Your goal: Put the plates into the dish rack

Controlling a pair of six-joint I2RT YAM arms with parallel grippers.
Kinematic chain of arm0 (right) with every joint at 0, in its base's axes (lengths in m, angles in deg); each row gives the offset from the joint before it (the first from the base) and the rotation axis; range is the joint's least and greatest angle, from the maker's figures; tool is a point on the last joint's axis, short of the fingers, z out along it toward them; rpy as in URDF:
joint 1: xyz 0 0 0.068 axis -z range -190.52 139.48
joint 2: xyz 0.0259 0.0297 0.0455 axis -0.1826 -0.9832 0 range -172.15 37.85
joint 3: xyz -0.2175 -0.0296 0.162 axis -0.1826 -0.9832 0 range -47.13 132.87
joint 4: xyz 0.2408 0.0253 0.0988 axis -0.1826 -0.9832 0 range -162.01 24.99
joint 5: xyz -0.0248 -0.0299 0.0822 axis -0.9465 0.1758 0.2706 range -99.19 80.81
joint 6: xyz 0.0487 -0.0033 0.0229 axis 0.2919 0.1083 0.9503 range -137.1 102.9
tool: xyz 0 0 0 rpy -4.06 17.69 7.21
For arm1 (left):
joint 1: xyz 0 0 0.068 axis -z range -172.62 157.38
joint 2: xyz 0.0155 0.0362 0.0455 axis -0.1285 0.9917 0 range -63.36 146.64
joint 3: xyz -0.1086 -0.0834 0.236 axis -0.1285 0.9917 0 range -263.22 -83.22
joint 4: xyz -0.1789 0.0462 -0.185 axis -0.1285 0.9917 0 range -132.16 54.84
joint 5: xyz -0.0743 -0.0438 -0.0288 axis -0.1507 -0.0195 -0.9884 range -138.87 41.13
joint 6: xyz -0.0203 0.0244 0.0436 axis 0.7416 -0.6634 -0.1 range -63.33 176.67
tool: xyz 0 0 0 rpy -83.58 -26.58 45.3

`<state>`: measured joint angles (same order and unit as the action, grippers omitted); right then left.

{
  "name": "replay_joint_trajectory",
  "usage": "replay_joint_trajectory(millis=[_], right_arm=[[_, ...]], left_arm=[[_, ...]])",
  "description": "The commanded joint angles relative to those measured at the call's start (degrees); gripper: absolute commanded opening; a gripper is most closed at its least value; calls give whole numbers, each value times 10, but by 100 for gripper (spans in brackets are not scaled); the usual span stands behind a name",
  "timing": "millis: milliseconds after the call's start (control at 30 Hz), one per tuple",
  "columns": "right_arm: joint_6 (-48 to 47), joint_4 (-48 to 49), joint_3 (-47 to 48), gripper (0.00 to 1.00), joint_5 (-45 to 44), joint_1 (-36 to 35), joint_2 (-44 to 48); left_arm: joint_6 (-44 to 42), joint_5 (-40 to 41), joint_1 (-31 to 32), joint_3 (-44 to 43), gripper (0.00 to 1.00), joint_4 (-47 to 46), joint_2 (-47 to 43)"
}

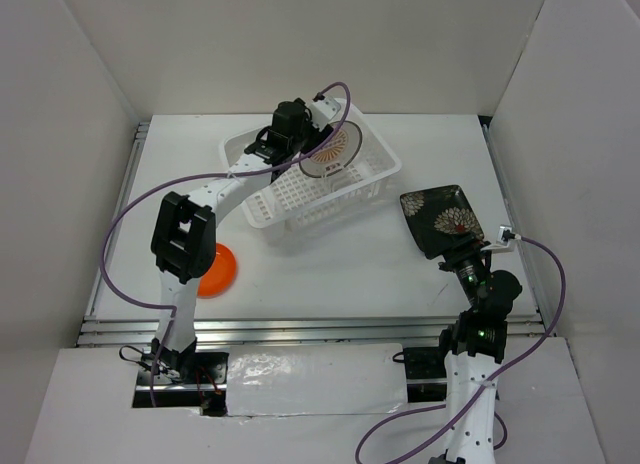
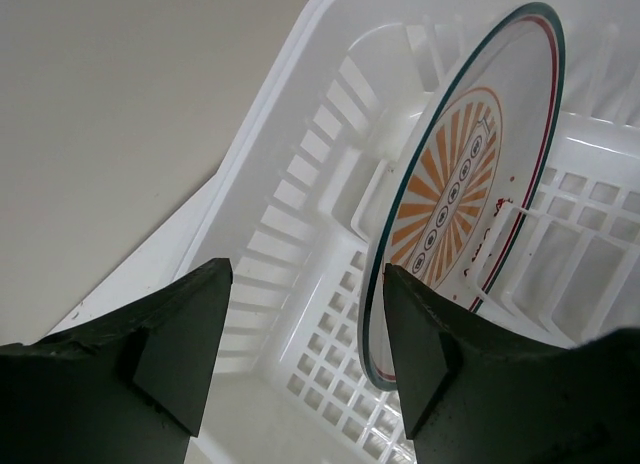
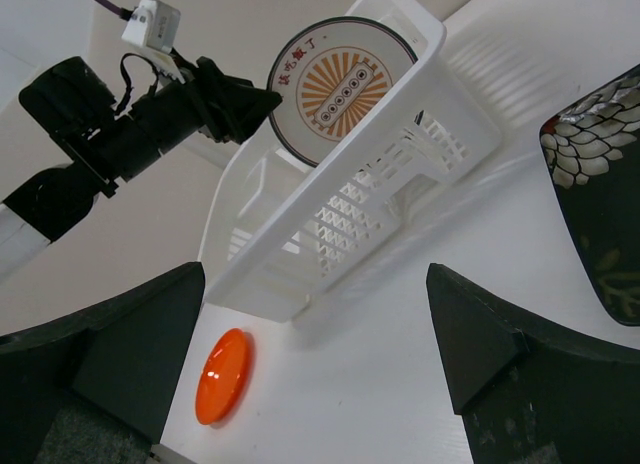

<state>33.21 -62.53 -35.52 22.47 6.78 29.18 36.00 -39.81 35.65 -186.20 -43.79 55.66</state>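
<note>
left end effector (image 2: 307, 304) spread beside sunburst plate (image 2: 470, 184) in dish rack (image 2: 300, 174)

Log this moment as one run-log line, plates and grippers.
left gripper: open over dish rack | sunburst plate: upright in rack | orange plate: on table | dark square plate: on table | right gripper: open

White rack (image 1: 300, 196), far centre. White plate (image 1: 335, 152): orange sunburst, green and red rim lines. Right, black square plate (image 1: 443, 219): pale flowers. Near left, plain orange plate (image 1: 220, 272).

One plate (image 1: 333, 152) in rack (image 1: 290, 199); small plate (image 1: 215, 271) left, square plate (image 1: 443, 220) right
</note>
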Motion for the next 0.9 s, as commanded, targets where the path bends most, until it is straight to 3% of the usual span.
replay_joint_trajectory(millis=[0, 167, 267, 467, 700, 867], right_arm=[[-9, 18, -1, 100, -5, 2, 2], [-8, 17, 1, 100, -8, 2, 1], [-2, 8, 9, 100, -19, 2, -5], [21, 24, 18, 100, -20, 2, -66], [1, 2, 46, 100, -59, 4, -108], [-7, -39, 78, 100, -156, 4, -136]], left_arm=[[9, 16, 1, -21, 75, -22, -5], [31, 39, 1, -27, 75, -19, -25], [70, 97, 0, -41, 75, -9, -48], [156, 142, 1, -8, 81, -8, -150], [193, 74, 1, 30, 91, 14, -235], [244, 3, 6, 71, 91, 74, -259]])
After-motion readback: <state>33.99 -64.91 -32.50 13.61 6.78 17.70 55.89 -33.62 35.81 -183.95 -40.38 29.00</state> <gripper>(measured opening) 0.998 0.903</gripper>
